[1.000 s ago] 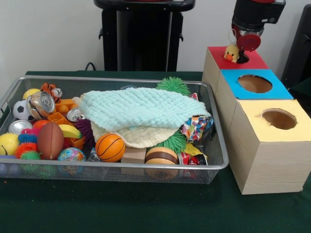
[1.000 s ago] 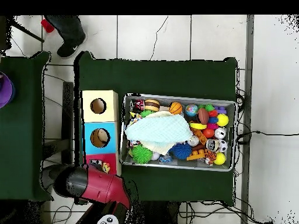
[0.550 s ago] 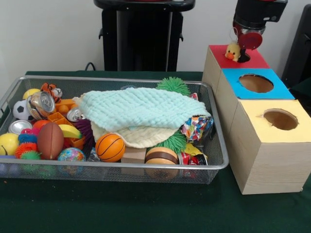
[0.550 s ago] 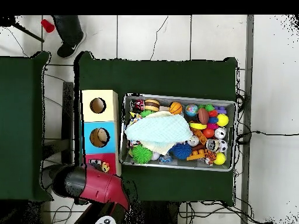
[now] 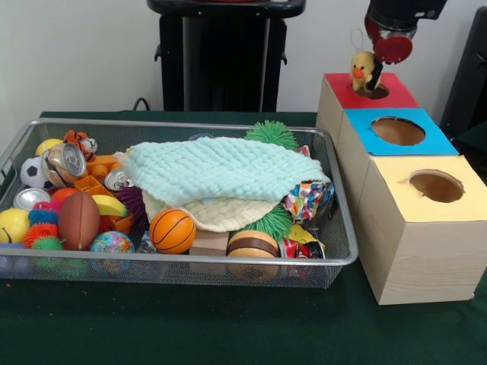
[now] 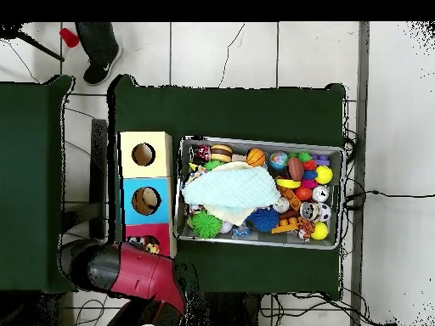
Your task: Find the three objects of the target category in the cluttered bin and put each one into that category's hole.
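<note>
Gripper [image 5: 378,62] is rising at upper right; fingers closed on the duck. Duck toy [image 5: 362,69] is lifting above red box's hole [image 5: 372,91], undeposited.

green tablecloth [image 5: 228,327] | black stand [image 5: 224,57] behind | person's shoe [image 6: 102,61] on tiled floor [image 6: 221,51]

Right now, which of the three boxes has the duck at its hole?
The red-topped box, farthest from the front camera; the yellow duck sits at its hole.
</note>
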### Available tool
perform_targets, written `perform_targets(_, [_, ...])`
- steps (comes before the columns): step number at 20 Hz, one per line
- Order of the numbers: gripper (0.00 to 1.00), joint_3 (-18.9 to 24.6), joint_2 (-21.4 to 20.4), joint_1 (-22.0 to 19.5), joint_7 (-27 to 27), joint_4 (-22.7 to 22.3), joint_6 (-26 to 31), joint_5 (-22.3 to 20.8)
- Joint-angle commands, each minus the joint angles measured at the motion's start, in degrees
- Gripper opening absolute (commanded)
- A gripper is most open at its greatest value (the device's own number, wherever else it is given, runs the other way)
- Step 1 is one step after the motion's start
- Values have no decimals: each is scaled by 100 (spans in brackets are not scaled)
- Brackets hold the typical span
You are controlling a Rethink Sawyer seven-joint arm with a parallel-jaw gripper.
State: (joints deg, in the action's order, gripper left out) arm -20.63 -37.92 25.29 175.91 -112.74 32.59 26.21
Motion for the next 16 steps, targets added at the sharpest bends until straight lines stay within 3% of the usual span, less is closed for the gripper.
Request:
perform_targets(1, [0,-32,129,-20,706,386,415,-185])
perform_targets(4, [0,-36,41,-32,669,391,497,-172])
perform_targets(9, [0,575,-226,-368,358,82,103,228])
perform_targets(16, [0,591,-351,-238,616,262,383,188])
